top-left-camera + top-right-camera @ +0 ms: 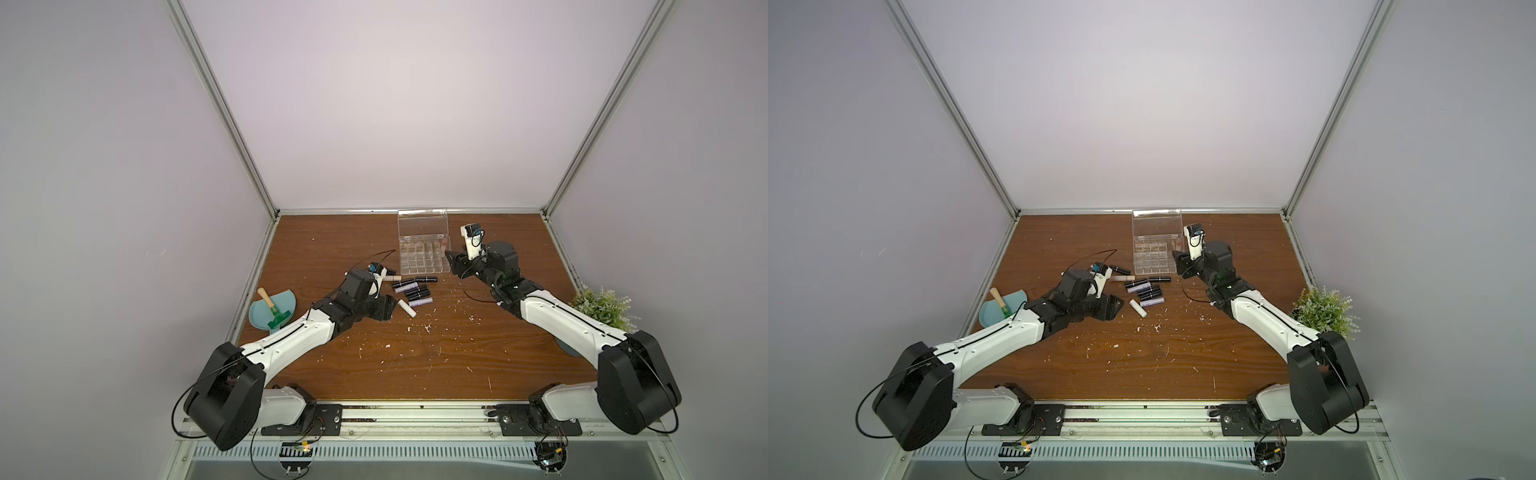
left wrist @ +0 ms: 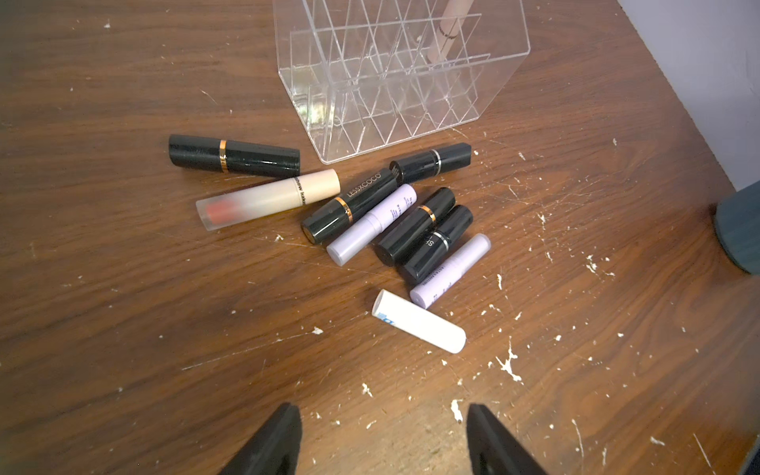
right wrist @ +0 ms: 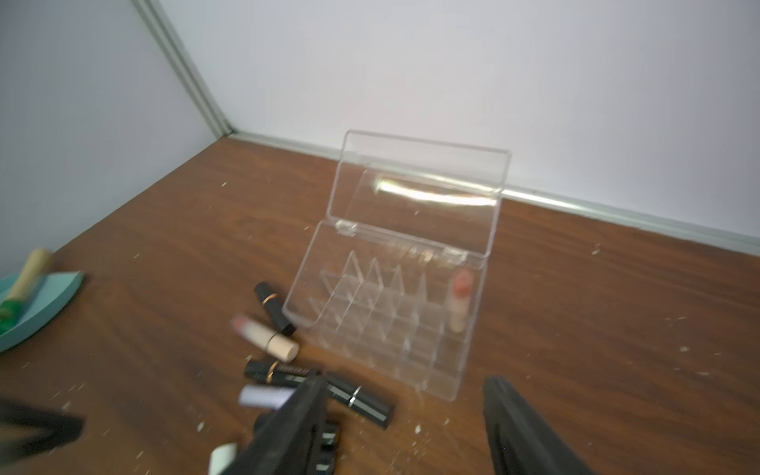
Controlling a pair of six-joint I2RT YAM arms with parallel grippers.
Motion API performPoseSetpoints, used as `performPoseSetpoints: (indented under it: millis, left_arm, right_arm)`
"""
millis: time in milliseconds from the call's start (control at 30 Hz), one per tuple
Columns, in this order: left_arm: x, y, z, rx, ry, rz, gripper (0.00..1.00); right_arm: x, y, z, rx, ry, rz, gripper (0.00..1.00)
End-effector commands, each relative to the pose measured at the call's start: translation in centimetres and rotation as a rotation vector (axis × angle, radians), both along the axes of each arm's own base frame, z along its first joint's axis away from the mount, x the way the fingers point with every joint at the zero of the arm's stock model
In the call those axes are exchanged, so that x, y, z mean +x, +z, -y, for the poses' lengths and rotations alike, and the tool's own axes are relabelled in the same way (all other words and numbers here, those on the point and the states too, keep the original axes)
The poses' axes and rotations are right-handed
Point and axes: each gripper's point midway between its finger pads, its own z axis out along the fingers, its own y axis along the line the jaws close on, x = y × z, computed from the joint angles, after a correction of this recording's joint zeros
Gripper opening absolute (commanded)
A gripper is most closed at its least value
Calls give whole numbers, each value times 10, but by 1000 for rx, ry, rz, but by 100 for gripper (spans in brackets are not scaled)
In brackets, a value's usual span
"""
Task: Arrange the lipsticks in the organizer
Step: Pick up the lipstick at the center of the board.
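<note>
Status: 1 peach lipstick (image 3: 460,300) stands upright in the organizer (image 2: 411,111), rightmost column, probably the back corner cell (the right wrist view is too blurred to pin the row). The lid (image 3: 423,181) is up, so every cell is reachable from above. 9 loose lipsticks (image 2: 349,205) lie flat on the table (image 1: 374,353) just in front of the organizer, most of them touching in a pile. Left gripper (image 2: 382,411): fingers apart, nothing between them, hovering near the white tube (image 2: 419,320). Right gripper (image 3: 405,382): fingers apart, empty, just beside the organizer's right side. My read: the next pick is right's, and the white tube is the clean target, since it lies clear of the pile with only 1 lilac tube (image 2: 450,271) near it. Turn the wrist so the fingers straddle it across its axis, come down at mid-length and close firmly, because a round body can roll out. Lift, tip it vertical and lower it into an empty cell, no dropping. Left should back off or steady the box, which I'd expect to slide if nudged.
</note>
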Motion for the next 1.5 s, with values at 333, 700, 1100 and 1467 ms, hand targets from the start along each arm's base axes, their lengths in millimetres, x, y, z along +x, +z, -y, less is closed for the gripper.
performPoseSetpoints:
  millis: [333,700,1100,1467]
  left_arm:
    - [4,51,-40,-387,150,208,68]
    - [3,67,-47,-408,168,266,69]
    - [3,71,-46,-416,161,271,69]
    - [3,74,-46,-421,157,272,69]
  right_arm:
    - [-101,-80,-89,-38,289,-280,63]
    - [-98,-126,-114,-204,251,-441,61]
    - [-95,-139,-120,-260,229,-470,55]
    - [-94,-158,-128,-329,232,-513,46]
